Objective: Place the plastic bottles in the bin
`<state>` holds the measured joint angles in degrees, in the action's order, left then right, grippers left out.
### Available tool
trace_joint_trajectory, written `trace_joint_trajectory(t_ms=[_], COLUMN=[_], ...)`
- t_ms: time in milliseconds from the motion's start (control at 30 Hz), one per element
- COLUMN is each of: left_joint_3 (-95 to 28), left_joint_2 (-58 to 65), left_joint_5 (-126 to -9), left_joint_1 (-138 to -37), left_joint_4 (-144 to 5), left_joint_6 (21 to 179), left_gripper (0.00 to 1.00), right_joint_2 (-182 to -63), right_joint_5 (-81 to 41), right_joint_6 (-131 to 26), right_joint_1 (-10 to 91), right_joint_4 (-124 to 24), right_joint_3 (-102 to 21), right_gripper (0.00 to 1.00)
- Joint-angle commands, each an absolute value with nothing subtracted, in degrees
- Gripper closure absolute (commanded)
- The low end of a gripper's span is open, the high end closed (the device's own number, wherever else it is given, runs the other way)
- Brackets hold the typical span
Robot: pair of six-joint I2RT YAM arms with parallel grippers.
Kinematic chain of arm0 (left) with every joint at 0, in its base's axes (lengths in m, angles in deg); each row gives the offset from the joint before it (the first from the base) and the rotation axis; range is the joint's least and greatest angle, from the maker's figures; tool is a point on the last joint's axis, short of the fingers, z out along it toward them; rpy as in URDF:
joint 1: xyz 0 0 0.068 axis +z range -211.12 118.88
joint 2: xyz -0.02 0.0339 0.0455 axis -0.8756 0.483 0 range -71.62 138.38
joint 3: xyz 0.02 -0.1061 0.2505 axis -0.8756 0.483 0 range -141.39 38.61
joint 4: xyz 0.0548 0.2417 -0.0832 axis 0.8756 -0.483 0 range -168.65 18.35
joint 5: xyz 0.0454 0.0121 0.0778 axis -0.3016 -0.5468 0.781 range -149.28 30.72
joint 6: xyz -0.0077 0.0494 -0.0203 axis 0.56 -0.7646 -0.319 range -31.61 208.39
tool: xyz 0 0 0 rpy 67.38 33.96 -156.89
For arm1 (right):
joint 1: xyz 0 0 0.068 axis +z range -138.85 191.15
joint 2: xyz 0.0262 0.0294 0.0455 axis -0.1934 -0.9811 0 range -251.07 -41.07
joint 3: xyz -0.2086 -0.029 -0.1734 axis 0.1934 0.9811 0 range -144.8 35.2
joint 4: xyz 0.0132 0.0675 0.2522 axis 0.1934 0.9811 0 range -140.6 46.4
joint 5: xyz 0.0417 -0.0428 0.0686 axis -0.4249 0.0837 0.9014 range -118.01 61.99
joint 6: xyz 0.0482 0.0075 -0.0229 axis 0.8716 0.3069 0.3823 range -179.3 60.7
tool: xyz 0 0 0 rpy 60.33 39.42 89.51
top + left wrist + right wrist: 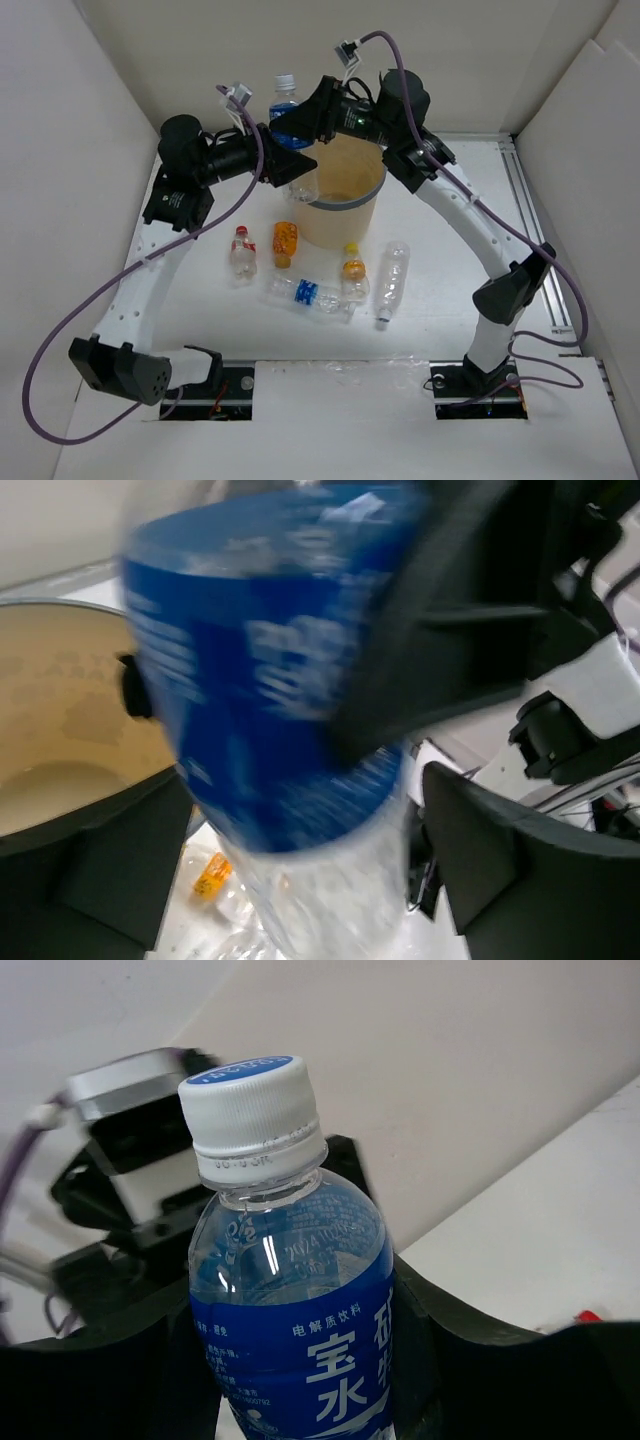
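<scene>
Top external view showed one blue-labelled water bottle held up in the air at the far left rim of the bin, white cap uppermost and clear base hanging low beside the grey rim band. Whether the base was over the opening or just outside it could not be told. The right gripper was clamped on the bottle's blue label. In the right wrist view its black fingers pressed against both sides of the label, just below the clear shoulder and the cap. The left gripper reached in from the other side, lower on the same bottle. In the left wrist view its two fingers flanked the clear lower part, with the tan inside of the bin to the left. I cannot tell whether they were pressing on the bottle or standing slightly off it.

Five more bottles were on the tabletop in front of the bin. A red-capped bottle stood furthest left, with the short orange bottle just beside it near the bin's wall. A second blue-labelled bottle lay on its side, with an orange-capped bottle at its right end. A clear bottle lay furthest right, its white cap towards the arms' bases.
</scene>
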<state>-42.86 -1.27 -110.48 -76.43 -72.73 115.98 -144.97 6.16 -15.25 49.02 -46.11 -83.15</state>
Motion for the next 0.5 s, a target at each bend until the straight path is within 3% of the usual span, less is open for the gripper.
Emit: trace_joint_trajectory(t_ms=[0, 33, 67, 100, 133, 200, 233, 367, 467], left_joint_3=[-41.55, -40.94, -40.93, -40.93, -41.71, -44.00, -44.88, -45.94, -48.39], left_joint_2=[0.62, 0.63, 0.63, 0.63, 1.32, 3.52, 5.61, 11.32, 17.56], left_joint_5=[-111.67, -110.27, -108.86, -106.67, -102.91, -100.95, -100.42, -97.08, -97.60], left_joint_1=[-76.67, -76.67, -76.67, -76.67, -76.67, -76.67, -76.67, -76.67, -76.67], left_joint_4=[-64.30, -62.96, -61.73, -61.72, -61.72, -61.19, -59.71, -52.87, -50.82], left_joint_6=[117.47, 118.09, 118.09, 118.09, 118.09, 118.09, 118.09, 116.77, 116.16], left_gripper=[0.17, 0.34, 0.80, 0.91, 0.91, 0.91, 0.91, 0.96, 0.99], right_joint_2=[-143.73, -143.73, -143.73, -142.68, -142.06, -140.48, -138.39, -129.24, -124.06], right_joint_5=[8.99, 8.99, 8.99, 8.99, 8.99, 8.20, 7.15, -7.82, -15.59], right_joint_6=[-12.98, -12.98, -12.98, -12.98, -12.98, -14.56, -15.26, -17.99, -20.44], right_joint_1=[50.70, 50.70, 49.31, 48.77, 48.24, 46.31, 45.44, 38.77, 36.99], right_joint_4=[-54.03, -54.03, -54.03, -54.03, -54.55, -54.56, -54.56, -51.68, -43.96], right_joint_3=[-87.41, -86.63, -84.79, -83.64, -82.33, -78.39, -76.79, -61.62, -58.24], right_gripper=[0.98, 0.83, 0.75, 0.62, 0.33, 0.08, 0.00, 0.00, 0.00])
